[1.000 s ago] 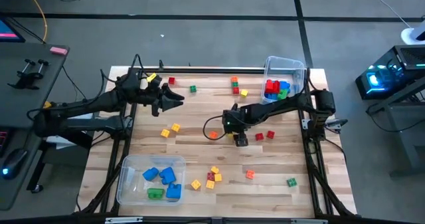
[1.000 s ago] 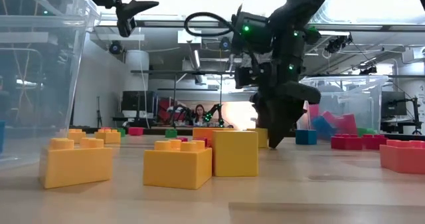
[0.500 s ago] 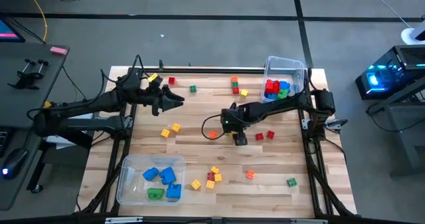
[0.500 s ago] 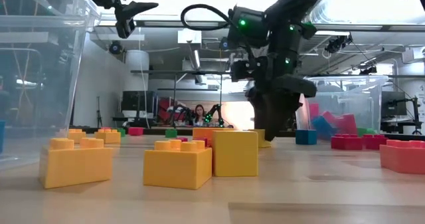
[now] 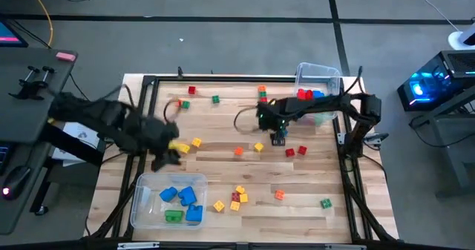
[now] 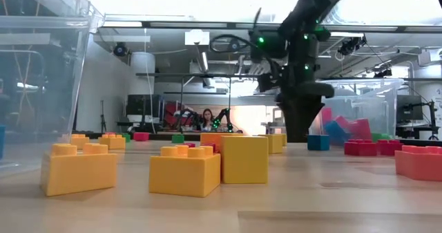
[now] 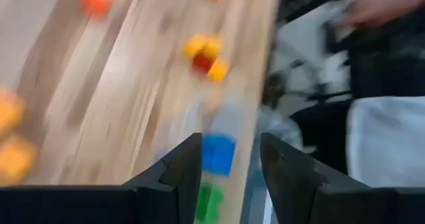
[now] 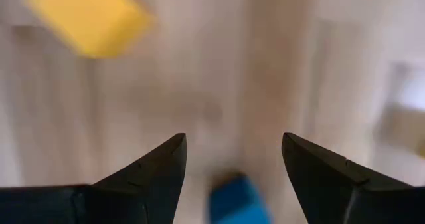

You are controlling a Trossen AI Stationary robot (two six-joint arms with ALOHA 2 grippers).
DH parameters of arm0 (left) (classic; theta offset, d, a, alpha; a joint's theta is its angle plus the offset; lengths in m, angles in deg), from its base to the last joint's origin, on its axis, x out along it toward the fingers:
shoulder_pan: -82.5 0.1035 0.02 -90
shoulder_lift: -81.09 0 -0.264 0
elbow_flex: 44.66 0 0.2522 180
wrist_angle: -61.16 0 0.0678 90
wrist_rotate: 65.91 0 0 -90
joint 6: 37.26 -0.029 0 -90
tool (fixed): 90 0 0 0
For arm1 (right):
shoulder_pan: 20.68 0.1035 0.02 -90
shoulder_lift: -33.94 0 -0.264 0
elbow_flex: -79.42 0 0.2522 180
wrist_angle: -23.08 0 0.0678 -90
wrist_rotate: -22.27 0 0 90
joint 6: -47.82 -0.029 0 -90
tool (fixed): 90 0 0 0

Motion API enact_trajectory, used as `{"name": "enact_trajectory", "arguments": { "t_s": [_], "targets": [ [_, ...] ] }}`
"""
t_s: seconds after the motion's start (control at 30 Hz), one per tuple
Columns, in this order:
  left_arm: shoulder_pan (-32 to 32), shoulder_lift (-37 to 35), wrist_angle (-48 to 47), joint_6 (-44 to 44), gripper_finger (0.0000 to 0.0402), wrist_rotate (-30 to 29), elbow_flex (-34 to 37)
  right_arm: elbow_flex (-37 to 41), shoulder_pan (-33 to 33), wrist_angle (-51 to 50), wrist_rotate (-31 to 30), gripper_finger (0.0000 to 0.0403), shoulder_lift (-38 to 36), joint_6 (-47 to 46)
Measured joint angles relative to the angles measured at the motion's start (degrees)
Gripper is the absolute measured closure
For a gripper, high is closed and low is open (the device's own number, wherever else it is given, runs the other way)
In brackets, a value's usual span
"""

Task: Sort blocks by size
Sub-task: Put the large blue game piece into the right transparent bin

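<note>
Small blocks lie scattered on the wooden table [image 5: 223, 168]: yellow ones [image 5: 197, 142], [image 5: 258, 147], red ones [image 5: 295, 151], and a cluster [image 5: 237, 196] near the front. My left gripper [image 5: 167, 155] [image 7: 230, 141] is open, slanting down just beyond the near-left clear bin [image 5: 148, 182], whose blue block [image 7: 218, 154] shows between its fingers. My right gripper [image 5: 278, 139] [image 8: 232, 139] points down with its fingers apart, beside the far-right bin [image 5: 319, 72]. A small blue block [image 8: 234, 199] shows beside its fingers, narrower than the gap. My right gripper has the blue block [image 8: 234, 199] on the table just beside its fingers, in a blurred picture. I cannot tell whether either finger touches it. My left gripper touches nothing.
The near-left bin holds blue [image 5: 185, 196] and green [image 5: 173, 216] blocks. The far-right bin holds red [image 5: 304, 94] and blue ones. A green block [image 5: 325, 202] lies near the front right. A black frame rail [image 5: 223, 78] runs along the far edge.
My left gripper has swung from the table's far left part toward the near edge, up to the near-left bin, and has tipped from level to slanting down. My right gripper has risen a little and gone toward the far-right bin, leaving the yellow block it stood over on the table.
</note>
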Motion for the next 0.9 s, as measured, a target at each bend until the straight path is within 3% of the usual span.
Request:
{"name": "enact_trajectory", "arguments": {
  "t_s": [0.13,0.3,0.43,0.57,0.73,0.9],
  "targets": [
    [-12.9,6.1,-2.1,19.4,0.0265,-6.8,-0.2,3.4,-5.0,5.6,4.4,0.0158,-2.0,0.0],
    [-23.8,16.2,0.1,42.8,0.0264,-2.9,-0.1,4.8,-8.5,8.7,10.0,0.0158,-2.3,2.1],
    [-29.0,22.5,2.1,55.3,0.0263,-1.4,-0.1,4.8,-9.1,11.2,11.1,0.0158,-2.3,3.6],
    [-30.7,27.6,-0.8,57.5,0.0263,-1.0,-0.1,4.8,-8.9,11.9,13.7,0.0158,-2.3,2.2],
    [-30.1,31.1,-5.3,51.4,0.0257,-0.9,-0.1,4.8,-7.5,11.9,14.1,0.0158,-2.3,-1.7],
    [-29.2,31.8,-13.7,47.1,0.0223,-3.6,-0.1,4.8,-5.7,13.5,14.7,0.0158,-2.3,-7.1]
  ]
}}
